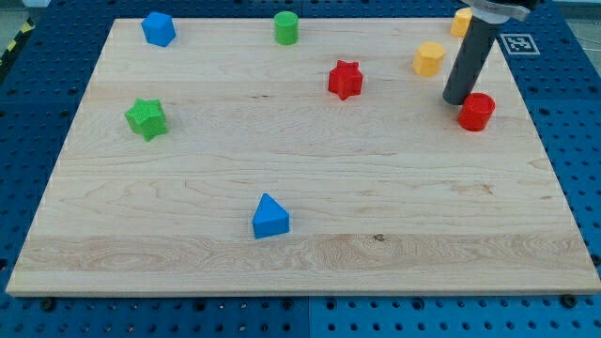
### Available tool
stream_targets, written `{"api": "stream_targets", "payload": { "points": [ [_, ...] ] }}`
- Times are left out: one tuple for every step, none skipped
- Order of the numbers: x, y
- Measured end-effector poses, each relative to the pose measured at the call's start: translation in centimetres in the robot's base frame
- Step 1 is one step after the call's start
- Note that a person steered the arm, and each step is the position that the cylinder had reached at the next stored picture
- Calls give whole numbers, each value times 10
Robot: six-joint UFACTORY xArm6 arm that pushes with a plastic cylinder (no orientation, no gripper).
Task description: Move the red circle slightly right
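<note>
The red circle (pixel 476 112), a short red cylinder, sits near the board's right edge in the upper part of the view. My tip (pixel 458 99) is at the end of the dark rod, which comes down from the view's top right. The tip stands just left of the red circle, touching it or nearly so.
A yellow block (pixel 429 58) lies up-left of the rod and another yellow block (pixel 459 22) is partly hidden behind it. A red star (pixel 345 80), green cylinder (pixel 285 28), blue block (pixel 159 29), green star (pixel 146 118) and blue triangle (pixel 270 217) lie further left. The board's right edge (pixel 554 178) is close.
</note>
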State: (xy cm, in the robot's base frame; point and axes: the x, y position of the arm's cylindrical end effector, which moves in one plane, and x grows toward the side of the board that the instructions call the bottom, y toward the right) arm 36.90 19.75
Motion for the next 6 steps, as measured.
{"api": "stream_targets", "payload": {
  "points": [
    [0, -10],
    [2, -10],
    [14, -11],
    [21, -9],
    [25, -7],
    [30, 2]
  ]
}}
